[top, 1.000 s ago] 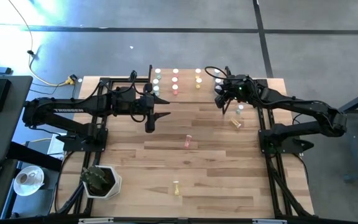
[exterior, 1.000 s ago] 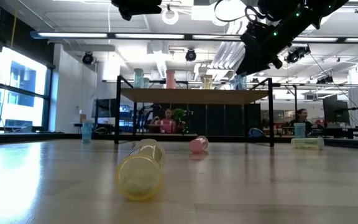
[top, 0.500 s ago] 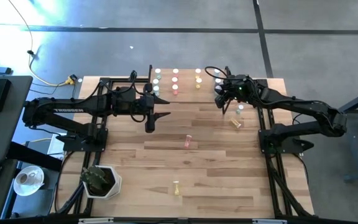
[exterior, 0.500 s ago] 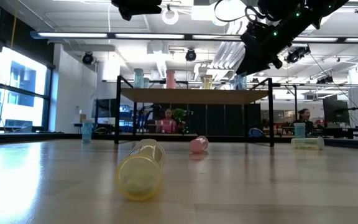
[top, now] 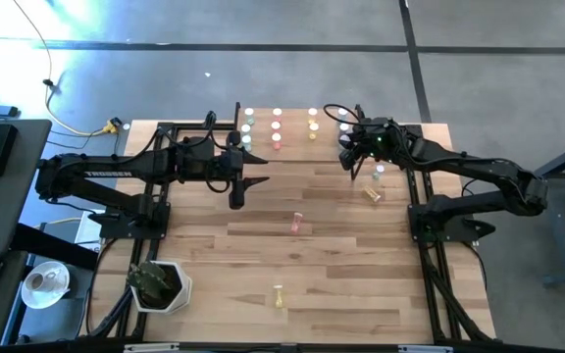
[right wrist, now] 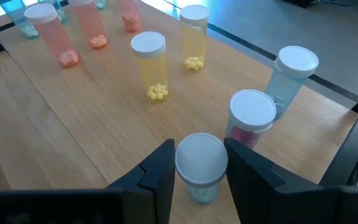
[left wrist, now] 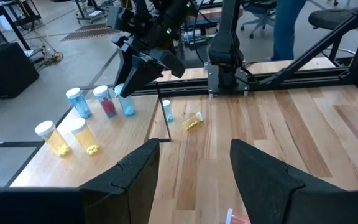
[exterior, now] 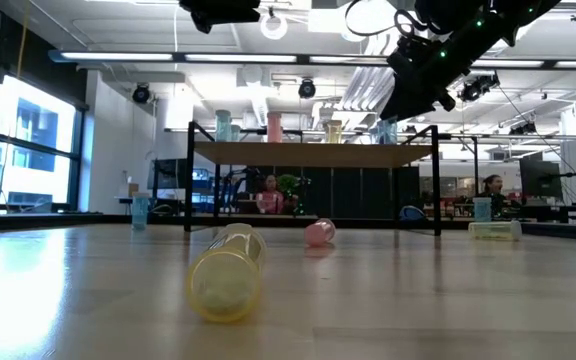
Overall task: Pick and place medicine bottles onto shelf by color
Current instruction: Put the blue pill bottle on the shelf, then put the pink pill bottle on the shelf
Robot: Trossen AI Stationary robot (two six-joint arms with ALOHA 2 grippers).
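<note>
The shelf (top: 294,126) stands at the table's far edge with several white-capped medicine bottles upright on it in colour rows. My right gripper (right wrist: 201,149) is over the shelf's right end (top: 347,160), shut on a pale blue bottle (right wrist: 201,186). A pink-filled bottle (right wrist: 251,118) and another blue one (right wrist: 291,78) stand just beyond it. My left gripper (left wrist: 195,144) hangs open and empty above the table's left half (top: 248,182). Loose on the table lie a yellow bottle (top: 371,193), a pink one (top: 297,221) and a yellow one (top: 279,294). A blue one (top: 379,170) stands upright. My right gripper has the pale blue bottle's white cap (right wrist: 182,163) between its two fingers, one on each side. The fingers (right wrist: 157,171) slant down from the table's near right. The bottle is upright, and its base looks level with the shelf board (right wrist: 92,124).
Yellow bottles (right wrist: 149,65) and pink bottles (right wrist: 51,34) stand farther along the shelf. A potted plant (top: 157,284) sits at the table's near left corner. Black frame rails (top: 430,245) run along both table sides. People sit in the room beyond (exterior: 268,195).
</note>
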